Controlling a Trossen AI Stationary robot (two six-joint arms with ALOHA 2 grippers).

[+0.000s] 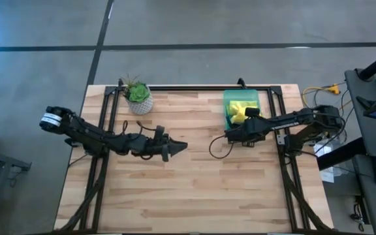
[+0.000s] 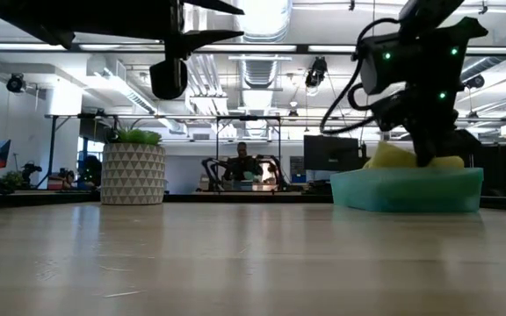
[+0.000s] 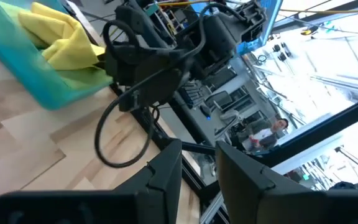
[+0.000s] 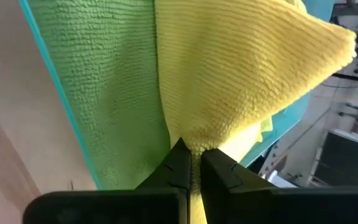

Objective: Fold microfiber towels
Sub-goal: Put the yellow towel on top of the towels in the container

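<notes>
A: Right tool [image 4: 191,163]?
B: Pressed together, pinching a fold of the yellow microfiber towel [image 4: 241,74]. Positioned over the translucent green bin [image 1: 240,108] at the far right part of the wooden worktop [image 1: 194,189].

A: And the towel against that tool?
B: Gathered to a point between the two dark fingers [image 4: 219,168], spreading away from them. Still mostly inside the bin, not carried out.

A: Other contents of the bin?
B: A lime green microfiber towel [image 4: 98,87], lying just beside the yellow one and touching it. From the low view, only yellow cloth showing above the bin wall [image 2: 407,189].

A: Left tool [image 3: 197,168]?
B: Slightly spread, holding nothing. Hanging above the middle of the worktop, well apart from the bin, pointed toward the right arm.

A: Room for moving?
B: Bare wood across the whole near half and the middle. Only a small potted plant [image 1: 138,96] near the far edge, left of the bin. Bin close to the far right corner, beside the black frame rail [image 1: 281,117].
</notes>
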